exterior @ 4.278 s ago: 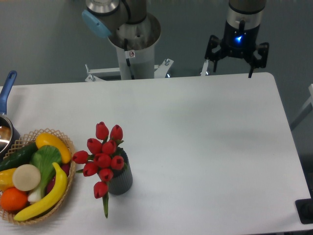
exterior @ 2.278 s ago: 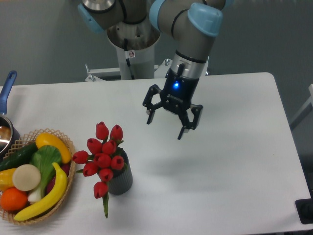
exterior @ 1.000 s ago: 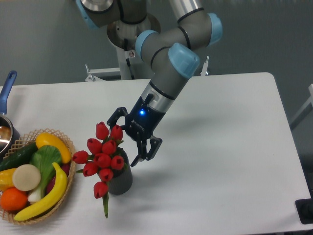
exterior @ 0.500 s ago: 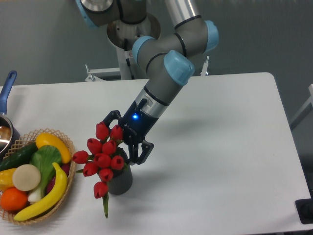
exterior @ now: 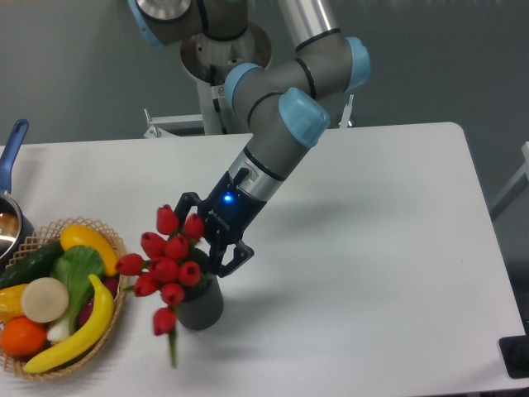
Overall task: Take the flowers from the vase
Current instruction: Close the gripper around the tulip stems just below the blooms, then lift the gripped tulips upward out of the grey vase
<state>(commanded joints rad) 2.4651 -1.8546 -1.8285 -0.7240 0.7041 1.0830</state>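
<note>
Reaching down at a slant from the upper right, the end effector (exterior: 203,238) sits right against the flowers (exterior: 164,260), its dark fingers (exterior: 231,256) spread on either side of the upper right of the bunch, by the stems just above the vase's mouth. Whether the fingers have pinched the stems or only bracket them I cannot tell, as the buds and leaves hide the contact. The flowers are in the vase (exterior: 198,303), which stands directly below the end effector on the tabletop (exterior: 372,248); the red buds fan out to its left and below it, and one low bud hangs down past the vase's side. They look slightly blurred. Farther left of the end effector, well apart, is a wicker basket (exterior: 116,318) of fruit and vegetables.

The step in hand appears to be the grasp itself. Next calls for a firm close on the stems, then a straight lift upward along the vase's axis, so the stems slide free without tipping the light vase or dragging it toward the basket.
</note>
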